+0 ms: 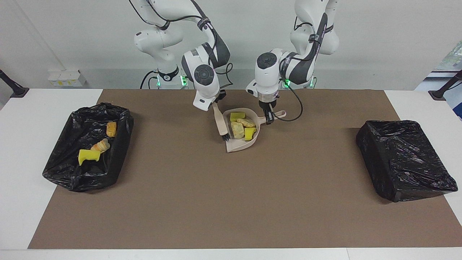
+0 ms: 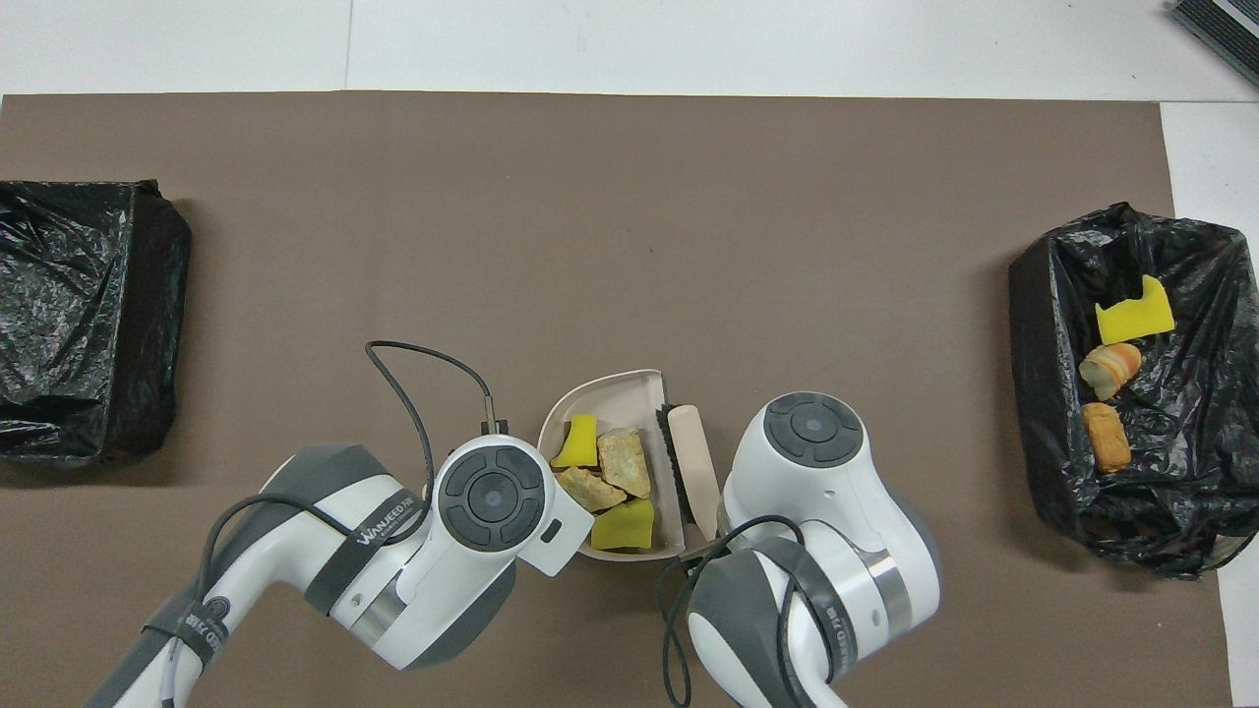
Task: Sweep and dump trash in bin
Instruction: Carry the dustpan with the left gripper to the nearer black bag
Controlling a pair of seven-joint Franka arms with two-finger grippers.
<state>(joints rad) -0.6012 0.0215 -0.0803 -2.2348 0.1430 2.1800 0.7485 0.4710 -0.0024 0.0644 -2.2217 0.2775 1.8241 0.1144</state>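
Note:
The beige dustpan (image 1: 239, 145) sits mid-table close to the robots. It holds several bits of trash: two yellow wedges (image 1: 237, 116) (image 1: 249, 133), a pale lump (image 1: 237, 129) and a golden-brown piece (image 1: 247, 122). My left gripper (image 1: 269, 115) is shut on the dustpan's handle. My right gripper (image 1: 215, 105) is shut on the beige brush (image 1: 221, 124), which hangs tilted along the pan's side toward the right arm's end, bristles down. From overhead, the dustpan (image 2: 602, 385), brush (image 2: 690, 460) and trash (image 2: 626, 460) show between the two wrists, which hide both grippers.
A black-lined bin (image 1: 121, 142) at the right arm's end holds three more bits: a yellow wedge (image 2: 1133, 317), a striped lump (image 2: 1109, 366) and a brown piece (image 2: 1107, 438). A second black-lined bin (image 1: 404, 159) stands at the left arm's end. A brown mat (image 1: 231, 202) covers the table.

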